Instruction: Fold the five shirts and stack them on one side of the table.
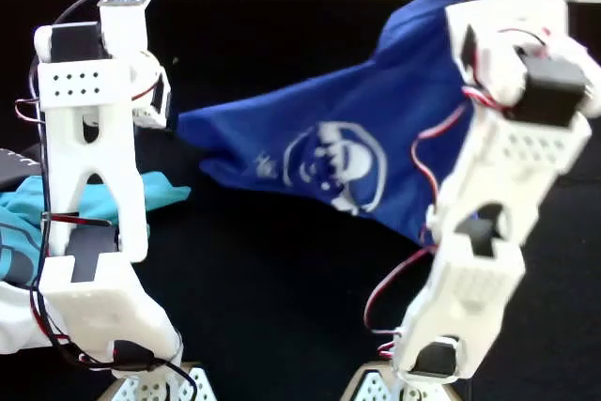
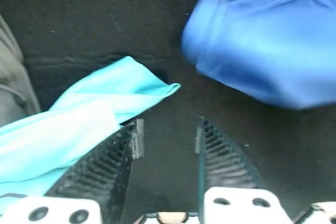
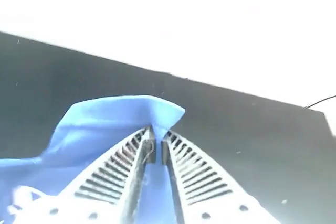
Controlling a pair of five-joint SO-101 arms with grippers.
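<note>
Right gripper (image 3: 156,145): fingers clenched on a bunched edge of the blue shirt (image 1: 329,157), with the fabric pinched at the tips.

In the high view the blue shirt is drawn out across the middle of the black worktop (image 1: 272,307). It rises toward 1 o'clock, where the right arm (image 1: 488,223) holds it up, and tapers toward 10 o'clock. A white print (image 1: 335,164) faces the camera. Whether the lower hem touches the worktop cannot be determined. The right arm stands in front of the shirt's 3 o'clock portion and screens it.

Left gripper (image 2: 167,132): fingers released and holding nothing, over bare worktop. It sits between the turquoise shirt (image 2: 79,124) and the near end of the blue shirt, and touches neither.

In the high view the turquoise shirt lies crumpled at 9 o'clock, partly hidden behind the left arm (image 1: 94,166). A grey garment (image 2: 13,87) lies just beyond it at the worktop's edge. A white cloth (image 1: 14,326) sits at 8 o'clock beside the left arm's base. These three lie together on the 9 o'clock side, none of them folded.
</note>
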